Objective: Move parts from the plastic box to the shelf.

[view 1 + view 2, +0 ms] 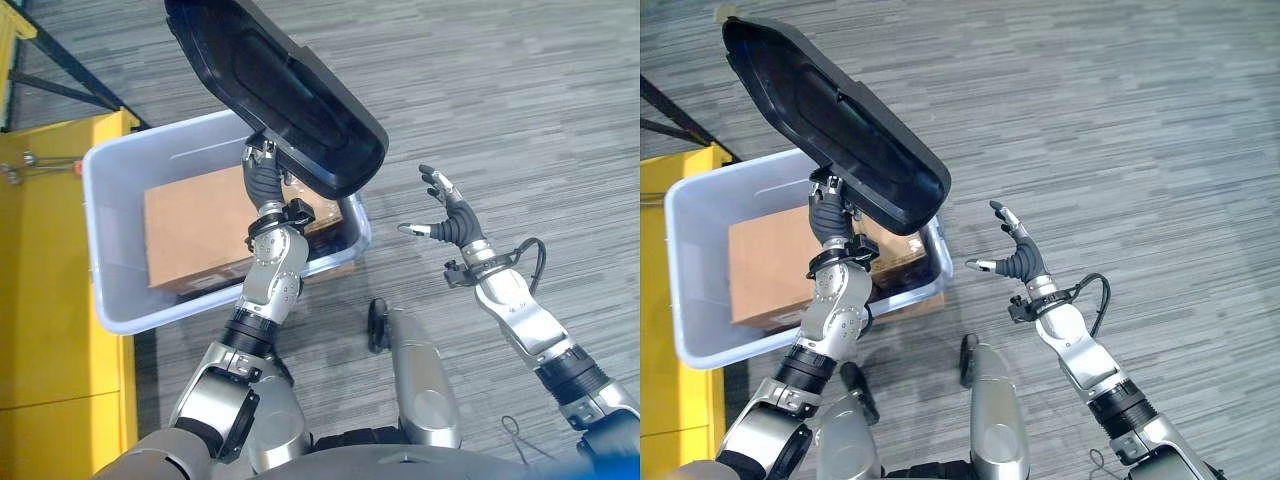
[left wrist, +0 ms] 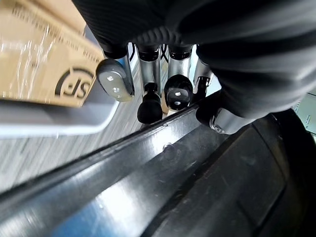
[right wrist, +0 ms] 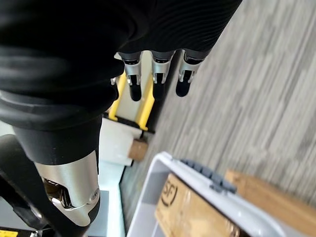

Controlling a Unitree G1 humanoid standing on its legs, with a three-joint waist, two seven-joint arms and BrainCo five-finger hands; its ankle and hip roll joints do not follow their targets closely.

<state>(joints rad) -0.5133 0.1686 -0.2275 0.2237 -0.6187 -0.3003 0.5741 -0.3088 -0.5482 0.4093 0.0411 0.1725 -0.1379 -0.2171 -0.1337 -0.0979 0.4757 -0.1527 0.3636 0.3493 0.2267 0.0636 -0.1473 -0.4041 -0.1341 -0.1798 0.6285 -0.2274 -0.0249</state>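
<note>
From the head camera, the left hand grips the edge of a large black part, held tilted above the grey plastic box containing a cardboard box. The right hand hangs open over the carpet. In the left wrist view, curled fingers clamp the part's rim.

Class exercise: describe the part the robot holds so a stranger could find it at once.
Start at the pale plastic box beside the yellow shelf. Above its far right corner, the left hand grips a long black shell-like part. It alone is black, glossy and lifted.
</note>
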